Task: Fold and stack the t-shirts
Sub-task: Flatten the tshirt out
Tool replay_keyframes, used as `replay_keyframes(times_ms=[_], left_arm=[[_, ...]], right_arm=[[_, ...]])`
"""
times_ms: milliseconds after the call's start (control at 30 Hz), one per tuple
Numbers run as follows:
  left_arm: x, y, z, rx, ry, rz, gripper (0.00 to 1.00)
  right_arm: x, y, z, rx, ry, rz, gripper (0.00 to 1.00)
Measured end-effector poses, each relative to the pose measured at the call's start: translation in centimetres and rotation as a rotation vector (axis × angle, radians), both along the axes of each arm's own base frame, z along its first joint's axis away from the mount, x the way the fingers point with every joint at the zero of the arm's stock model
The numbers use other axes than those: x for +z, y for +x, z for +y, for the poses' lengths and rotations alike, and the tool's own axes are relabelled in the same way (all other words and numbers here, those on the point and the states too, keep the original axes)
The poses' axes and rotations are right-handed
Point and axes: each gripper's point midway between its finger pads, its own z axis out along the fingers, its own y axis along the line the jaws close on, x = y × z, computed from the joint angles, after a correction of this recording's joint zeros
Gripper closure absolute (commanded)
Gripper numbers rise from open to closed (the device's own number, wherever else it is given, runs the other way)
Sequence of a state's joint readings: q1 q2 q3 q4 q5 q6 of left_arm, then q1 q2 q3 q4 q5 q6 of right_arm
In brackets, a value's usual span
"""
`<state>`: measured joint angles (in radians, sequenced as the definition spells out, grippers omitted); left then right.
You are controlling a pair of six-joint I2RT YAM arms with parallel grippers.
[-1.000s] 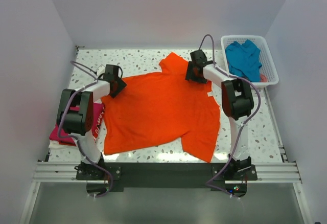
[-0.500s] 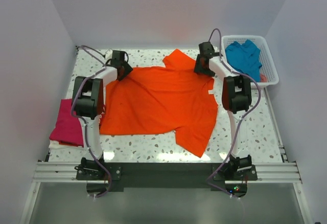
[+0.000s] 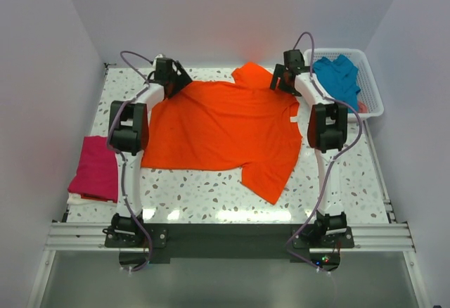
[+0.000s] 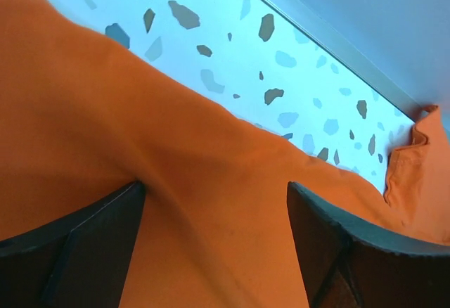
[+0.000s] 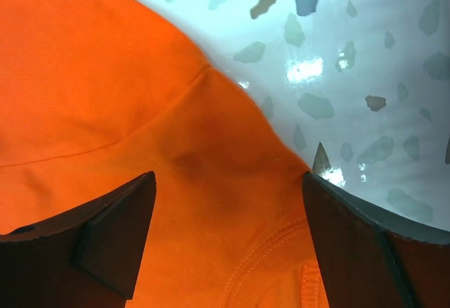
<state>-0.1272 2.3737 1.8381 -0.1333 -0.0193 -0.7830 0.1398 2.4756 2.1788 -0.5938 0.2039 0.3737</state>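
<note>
The orange t-shirt (image 3: 218,129) is being carried farther toward the back of the table (image 3: 204,199) than half a second ago. The left gripper (image 3: 174,83) and right gripper (image 3: 283,81) are being held at its far edge, fingers spread apart with cloth between them. The magenta t-shirt (image 3: 98,167) is being kept folded at the table's left edge, and the teal t-shirt (image 3: 337,76) in the basket (image 3: 374,104).

You're looking at: orange t-shirt (image 3: 218,129), bright, plain, no print. Second t-shirt (image 3: 97,169): magenta-pink, plain. Third t-shirt (image 3: 337,79): teal-blue. Basket (image 3: 373,104): white lattice. Table (image 3: 211,195): white, grey and dark flecks. Left claw (image 3: 177,88), right claw (image 3: 280,85): black.
</note>
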Motion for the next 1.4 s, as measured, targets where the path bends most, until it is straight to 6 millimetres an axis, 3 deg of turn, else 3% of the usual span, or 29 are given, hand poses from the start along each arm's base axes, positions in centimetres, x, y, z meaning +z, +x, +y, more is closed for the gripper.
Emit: replay_keyframes(times_ms=[133,267,400,500,600,667,733,833,867,1000,1133,1267,1400], left_arm=[[0.6,0.1,-0.6,-0.058,-0.032,-0.034,0.05],[2.8,-0.5,-0.8,-0.096,-0.036,-0.074,0.05],[8.5,-1.6,-0.5,-0.099,-0.030,-0.162,0.07],[13.8,-4.0,0.2,-0.077,-0.027,-0.245,0.11],[16.5,-7.5,1.3,-0.034,-0.023,-0.275,0.14],[16.6,-10.2,1.9,0.002,-0.018,-0.263,0.14],[15.4,-13.0,2.3,0.039,-0.007,-0.230,0.15],[11.7,-18.0,1.9,0.062,0.022,-0.129,0.18],[10.3,-19.9,1.7,0.063,0.036,-0.087,0.21],[7.0,-26.4,1.3,0.057,0.092,0.019,0.24],[6.3,-31.1,2.3,0.098,0.133,0.043,0.28],[5.9,-34.1,4.7,0.190,0.154,0.039,0.29],[4.7,-35.5,6.1,0.254,0.176,0.067,0.32]], right_arm=[[2.6,0.3,0.8,0.034,0.038,-0.052,0.07],[7.8,-0.4,1.4,0.058,0.072,-0.136,0.06],[13.7,-3.1,1.4,0.064,0.107,-0.226,0.05],[15.9,-6.7,1.2,0.051,0.142,-0.273,0.06],[15.1,-11.2,0.9,0.029,0.180,-0.259,0.05],[13.2,-14.2,0.6,0.011,0.194,-0.228,0.05],[10.7,-17.6,0.2,-0.011,0.205,-0.187,0.07],[7.1,-23.0,-0.4,-0.039,0.215,-0.113,0.08],[5.1,-25.7,-0.7,-0.054,0.218,-0.067,0.09],[6.5,-28.9,-0.6,-0.057,0.271,-0.142,0.11],[7.1,-31.7,0.2,-0.034,0.332,-0.212,0.15],[5.0,-34.3,1.1,-0.018,0.374,-0.174,0.18],[2.6,-36.7,1.9,-0.010,0.387,-0.108,0.22]])
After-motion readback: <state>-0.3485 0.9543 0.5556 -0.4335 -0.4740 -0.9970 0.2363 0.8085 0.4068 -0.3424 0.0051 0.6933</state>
